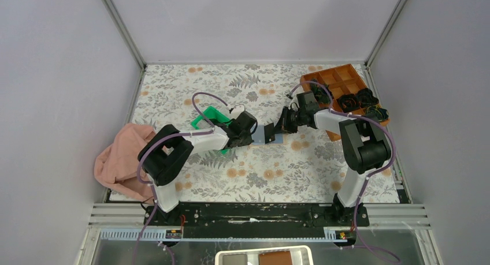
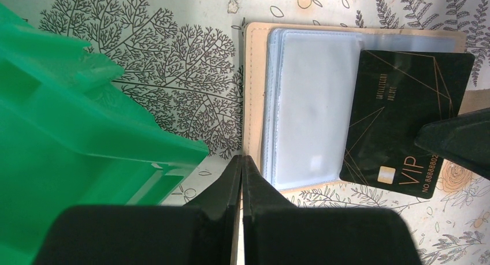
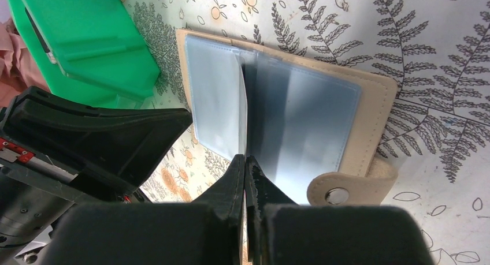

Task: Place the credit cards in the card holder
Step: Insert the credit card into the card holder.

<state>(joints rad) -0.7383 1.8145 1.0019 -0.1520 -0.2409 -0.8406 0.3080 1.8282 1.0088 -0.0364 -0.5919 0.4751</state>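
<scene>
The card holder [image 1: 270, 133] lies open on the floral cloth between my two grippers, tan outside with blue-grey plastic sleeves [image 2: 312, 115]. Its snap tab [image 3: 338, 193] points toward the right wrist camera. My right gripper [image 3: 245, 158] is shut on a black credit card [image 2: 398, 115] with gold lines and "VIP" lettering. From the right wrist the card shows edge-on [image 3: 243, 115], standing over the sleeves [image 3: 312, 115]. One edge of it overlaps the sleeve stack. My left gripper [image 2: 241, 158] is shut and empty, its tips at the holder's near tan edge.
A green plastic tray [image 1: 211, 119] sits just left of the holder, close beside my left gripper [image 1: 253, 135]. An orange-brown compartment box [image 1: 338, 80] with dark rosette lumps [image 1: 358, 100] stands at the back right. A pink cloth [image 1: 121, 161] is bunched at the left edge.
</scene>
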